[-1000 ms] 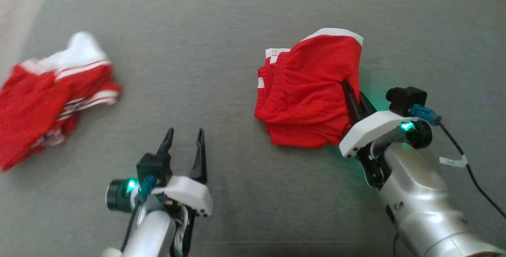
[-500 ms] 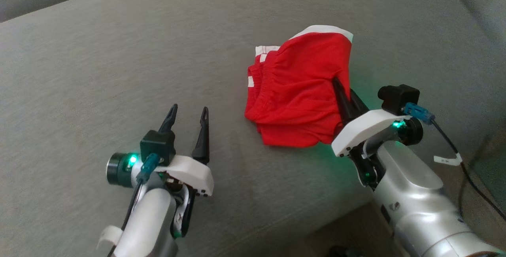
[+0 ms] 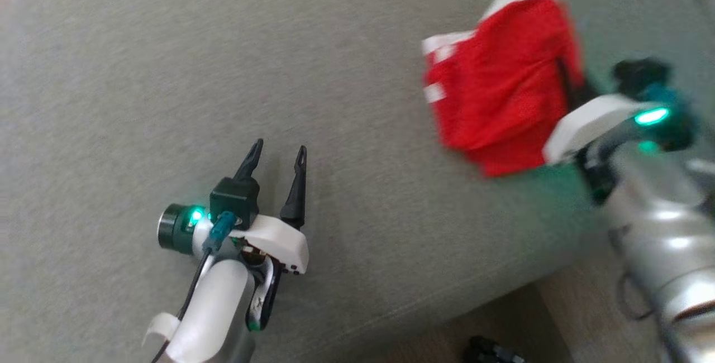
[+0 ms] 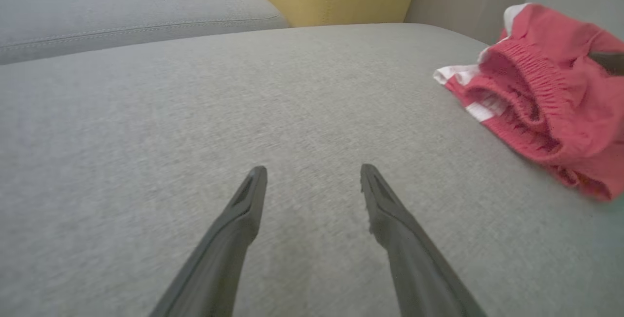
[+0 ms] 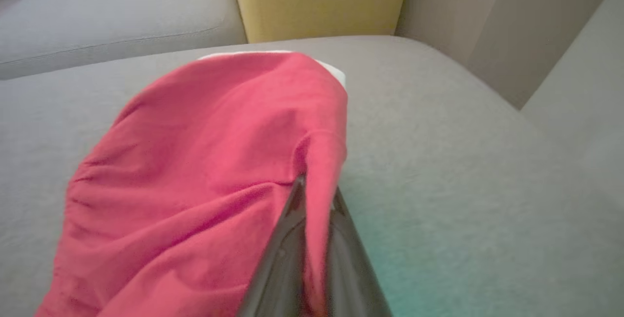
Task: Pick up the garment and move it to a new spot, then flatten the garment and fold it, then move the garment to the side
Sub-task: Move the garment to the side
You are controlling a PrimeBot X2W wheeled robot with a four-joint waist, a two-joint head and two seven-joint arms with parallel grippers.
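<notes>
The garment (image 3: 503, 84) is a folded pair of red shorts with white trim, lying at the right of the grey sofa seat (image 3: 167, 72). My right gripper (image 3: 564, 75) is shut on a fold at the garment's right edge; in the right wrist view the red cloth (image 5: 204, 175) is pinched between the two dark fingers (image 5: 292, 239). My left gripper (image 3: 277, 153) stands open over bare cushion left of the garment, nothing between its fingers (image 4: 243, 209). From the left wrist view the garment (image 4: 546, 97) lies at the far right.
The seat's front edge runs along the lower right, with floor (image 3: 558, 324) and a small dark object (image 3: 491, 352) below it. A yellow cushion (image 5: 317, 0) and a grey armrest (image 5: 575, 92) stand beyond the garment. A second seat cushion (image 4: 122, 5) lies at the left.
The head camera has swung, so the other red garment at the left has left the picture. The folded garment and my right gripper have shifted right together. My left gripper stays open.
</notes>
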